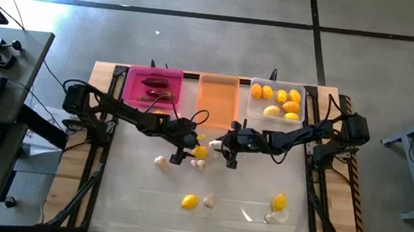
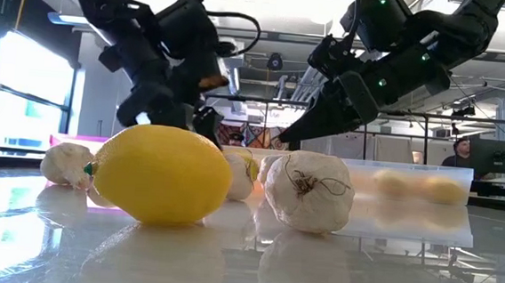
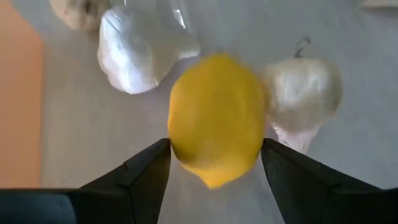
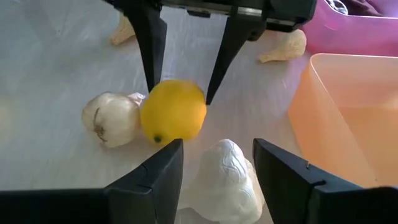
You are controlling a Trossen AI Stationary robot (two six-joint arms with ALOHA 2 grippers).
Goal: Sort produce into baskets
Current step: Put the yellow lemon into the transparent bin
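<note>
1. No text, label, brand, number or sign can be read in any of the views.
2. The monitors in the room behind the surface are too far off to show any writing.
</note>
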